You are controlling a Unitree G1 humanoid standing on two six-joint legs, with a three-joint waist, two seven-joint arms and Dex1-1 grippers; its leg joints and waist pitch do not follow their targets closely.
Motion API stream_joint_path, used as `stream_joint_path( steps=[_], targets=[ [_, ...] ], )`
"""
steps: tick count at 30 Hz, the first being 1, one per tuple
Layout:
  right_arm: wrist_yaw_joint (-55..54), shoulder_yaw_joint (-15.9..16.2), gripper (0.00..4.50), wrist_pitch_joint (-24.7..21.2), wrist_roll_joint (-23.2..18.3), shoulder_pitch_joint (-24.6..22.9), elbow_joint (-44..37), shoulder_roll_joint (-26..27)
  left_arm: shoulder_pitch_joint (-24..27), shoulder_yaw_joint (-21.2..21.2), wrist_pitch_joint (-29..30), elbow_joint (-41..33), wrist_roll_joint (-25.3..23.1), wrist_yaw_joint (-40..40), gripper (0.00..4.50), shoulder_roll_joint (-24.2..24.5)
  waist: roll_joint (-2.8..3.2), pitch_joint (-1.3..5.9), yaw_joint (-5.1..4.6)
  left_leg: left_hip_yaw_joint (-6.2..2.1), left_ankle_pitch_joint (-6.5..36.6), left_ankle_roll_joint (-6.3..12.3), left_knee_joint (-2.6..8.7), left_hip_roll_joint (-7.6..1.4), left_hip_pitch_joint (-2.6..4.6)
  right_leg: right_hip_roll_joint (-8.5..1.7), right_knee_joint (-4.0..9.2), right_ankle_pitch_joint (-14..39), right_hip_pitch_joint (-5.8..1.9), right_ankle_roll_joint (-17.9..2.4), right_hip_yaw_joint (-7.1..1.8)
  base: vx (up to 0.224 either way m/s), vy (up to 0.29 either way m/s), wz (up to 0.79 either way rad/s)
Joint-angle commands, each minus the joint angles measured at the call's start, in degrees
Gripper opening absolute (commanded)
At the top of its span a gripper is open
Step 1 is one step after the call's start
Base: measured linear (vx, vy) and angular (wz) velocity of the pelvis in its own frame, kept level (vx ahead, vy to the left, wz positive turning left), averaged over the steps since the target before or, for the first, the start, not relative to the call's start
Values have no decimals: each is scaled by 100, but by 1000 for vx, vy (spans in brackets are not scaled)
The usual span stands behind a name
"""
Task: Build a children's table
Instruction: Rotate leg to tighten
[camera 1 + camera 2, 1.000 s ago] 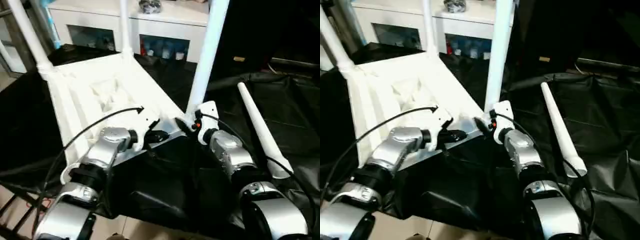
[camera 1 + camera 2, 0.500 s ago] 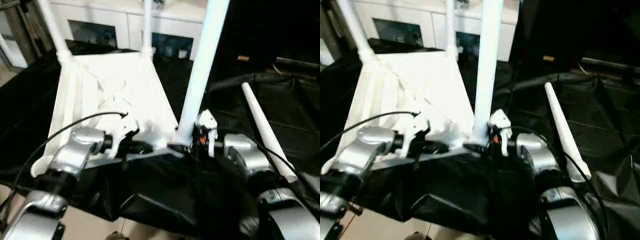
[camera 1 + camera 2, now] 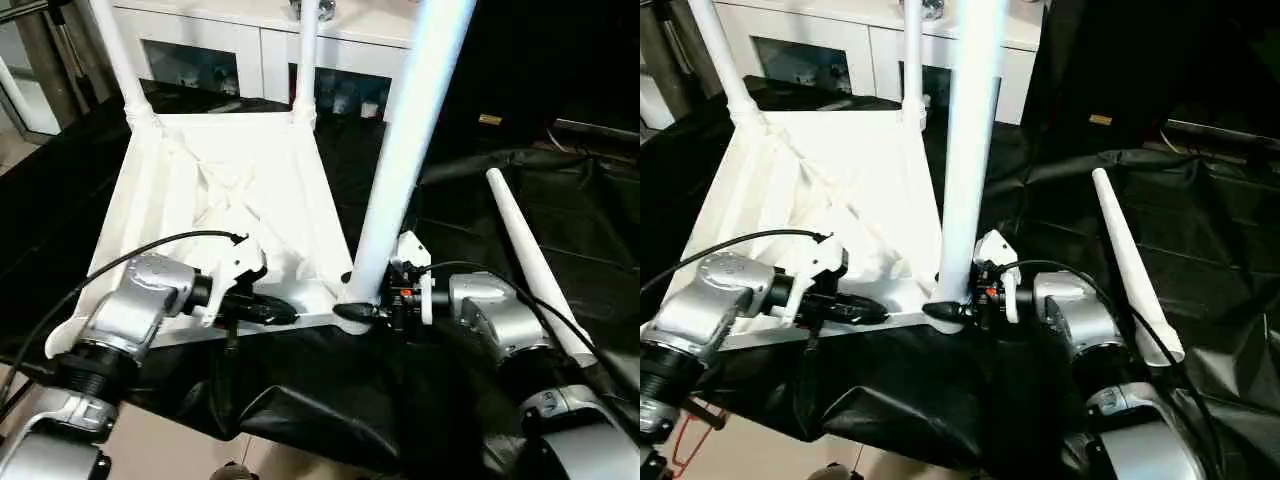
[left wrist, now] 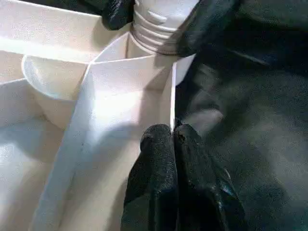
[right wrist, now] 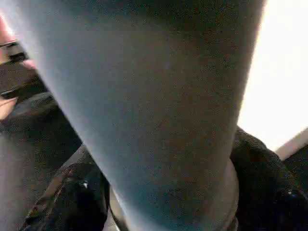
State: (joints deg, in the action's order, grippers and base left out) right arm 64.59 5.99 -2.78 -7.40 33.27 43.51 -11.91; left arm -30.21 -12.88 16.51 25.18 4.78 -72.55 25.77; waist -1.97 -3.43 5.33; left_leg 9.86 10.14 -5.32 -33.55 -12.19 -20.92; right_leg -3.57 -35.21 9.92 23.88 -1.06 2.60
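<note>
The children's table top (image 3: 230, 170) lies upside down on black cloth, ribbed underside up. Two legs (image 3: 120, 60) (image 3: 307, 60) stand in its far corner sockets. A third leg (image 3: 410, 130) stands in the near right socket. My right gripper (image 3: 358, 305) has its black fingers (image 4: 207, 14) pressed on either side of this leg's ridged end (image 4: 154, 24). My left gripper (image 3: 285, 315) is shut on the thin rim (image 4: 173, 96) of the top's near edge, left of that corner. A fourth leg (image 3: 530, 260) lies loose on the cloth to the right.
A white cabinet (image 3: 250, 40) with glass doors stands behind the table top. Rumpled black cloth (image 3: 480, 180) covers the work surface and hangs over its front edge (image 3: 300, 420). Bare floor (image 3: 170, 450) shows below on the left.
The view has shifted. The table top has swung round, so its near edge lies more level. My right fingers have closed in on the near leg's base. The left grip is unchanged.
</note>
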Motion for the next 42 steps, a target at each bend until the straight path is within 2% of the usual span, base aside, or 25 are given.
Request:
stream_joint_path(
  steps=[1,2,3,4,6,7,9,11,12,13,14,15,17,18,23,27,28,29,30,33,34,35,36,37,42],
  targets=[
    [-754,-37,286,7,154,52,324,226,-255,99,-17,32,-8,469,0,-251,43,377,-6,27,1194,52,404,-90,78,-398,399,1256,-296,-1317,-214,0,0,0],
    [-872,-53,281,15,164,62,360,267,-275,111,-5,53,-27,557,0,-290,35,377,-27,17,1304,-4,413,-82,80,-398,423,1505,-300,-1230,-213,0,0,0],
    [-1595,-116,279,30,272,163,616,441,-357,128,-14,165,-122,880,0,-442,35,378,-29,5,1349,-21,418,-81,73,-400,435,1666,-315,-1134,-211,0,0,0],
    [-1595,-116,279,30,272,163,616,441,-357,128,-14,165,-122,880,0,-442,27,364,-49,7,1342,-42,428,-81,61,-401,447,1737,-302,-1097,-217,0,0,0],
    [-2352,-189,277,49,342,283,913,675,-474,138,23,319,-226,1287,0,-665,24,358,-83,-9,1471,-134,437,-69,82,-401,480,2084,-283,-984,-211,0,0,0],
    [-2705,-257,277,13,329,351,1045,788,-530,141,28,389,-274,1487,0,-776,53,354,-81,-13,1506,-162,439,-69,92,-401,488,2156,-273,-962,-212,0,0,0],
    [-3213,-368,277,1,323,442,1224,945,-604,145,32,482,-330,1769,0,-934,32,350,-96,-14,1650,-169,439,-60,100,-397,524,2339,-260,-880,-212,0,0,0],
    [-3671,-482,277,93,319,558,1427,1114,-701,162,40,607,-368,2118,0,-1147,39,350,-96,-17,1719,-167,439,-63,122,-395,536,2390,-237,-855,-211,0,0,0],
    [-3847,-500,277,218,360,637,1565,1230,-772,161,36,703,-390,2346,0,-1320,43,356,-100,-17,1747,-154,438,-60,108,-391,533,2380,-245,-845,-209,0,0,0],
    [-3869,-474,311,283,398,654,1596,1253,-789,155,35,725,-396,2393,0,-1369,41,359,-97,-14,1754,-148,434,-59,113,-393,541,2366,-240,-842,-210,0,0,0],
    [-3788,-434,332,335,419,662,1604,1268,-796,141,32,724,-396,2402,0,-1414,34,364,-73,-7,1730,-111,428,-62,122,-389,540,2267,-234,-850,-216,0,0,0],
    [-3691,-450,345,343,383,687,1624,1294,-804,126,21,722,-392,2399,0,-1468,31,369,-61,-14,1643,-85,440,-63,84,-388,514,2128,-267,-871,-215,0,0,0],
    [-3605,-459,352,352,359,706,1627,1295,-806,118,-7,718,-381,2370,0,-1497,34,373,-57,-9,1599,-68,439,-67,86,-379,500,1972,-263,-908,-217,0,0,0],
    [-3332,-305,372,496,479,716,1604,1174,-768,64,-106,668,-333,2135,0,-1466,32,380,-51,-6,1570,-43,436,-70,82,-378,482,1802,-274,-960,-215,0,0,0],
    [-2760,-211,385,614,477,682,1522,957,-644,-21,-215,529,-244,1673,0,-1291,27,394,-55,1,1395,54,423,-67,51,-382,443,1446,-314,-1083,-219,0,0,0],
    [-1576,-9,385,722,449,438,1113,548,-445,-99,-226,267,-116,1075,0,-1000,45,430,-39,10,1006,209,386,-81,36,-370,348,609,-362,-1332,-213,0,0,0],
    [-966,73,385,644,351,291,823,311,-380,-122,-270,192,-64,784,0,-844,57,439,-31,21,899,266,375,-86,46,-363,322,361,-357,-1402,-212,0,0,0],
    [-772,92,385,613,319,246,731,233,-363,-130,-285,174,-52,681,0,-788,48,464,-11,26,765,366,347,-86,50,-343,285,63,-385,-1476,-202,0,0,0],
    [-658,102,385,597,301,220,679,187,-353,-135,-291,164,-46,620,0,-755,52,454,8,45,633,467,336,-91,42,-327,271,-170,-370,-1552,-197,0,0,0],
    [-133,168,385,512,183,83,411,-49,-334,-137,-353,149,-23,326,0,-597,65,429,33,48,810,458,349,-110,61,-337,299,99,-353,-1583,-179,0,0,0],
    [34,185,385,502,148,38,330,-126,-334,-139,-387,158,-13,222,0,-540,61,413,53,44,1050,368,368,-124,67,-355,335,500,-347,-1525,-186,0,0,0],
    [34,185,372,502,148,38,330,-126,-334,-139,-387,158,-13,222,0,-540,61,413,53,44,1050,368,368,-124,67,-355,335,500,-347,-1525,-186,0,0,0],
    [348,197,359,419,79,-53,157,-262,-330,-152,-417,165,25,1,0,-414,49,396,69,46,1233,274,380,-123,85,-365,377,857,-331,-1456,-195,0,0,0],
    [383,196,351,407,70,-63,135,-276,-328,-154,-420,164,30,-22,0,-400,52,390,75,42,1281,253,385,-121,78,-366,383,964,-335,-1420,-197,0,0,0],
    [735,250,318,105,-24,-232,-238,-413,-310,-191,-332,109,121,-387,0,-222,54,400,112,39,1243,174,392,-125,80,-368,382,1059,-318,-1330,-206,0,0,0]
  ],
)
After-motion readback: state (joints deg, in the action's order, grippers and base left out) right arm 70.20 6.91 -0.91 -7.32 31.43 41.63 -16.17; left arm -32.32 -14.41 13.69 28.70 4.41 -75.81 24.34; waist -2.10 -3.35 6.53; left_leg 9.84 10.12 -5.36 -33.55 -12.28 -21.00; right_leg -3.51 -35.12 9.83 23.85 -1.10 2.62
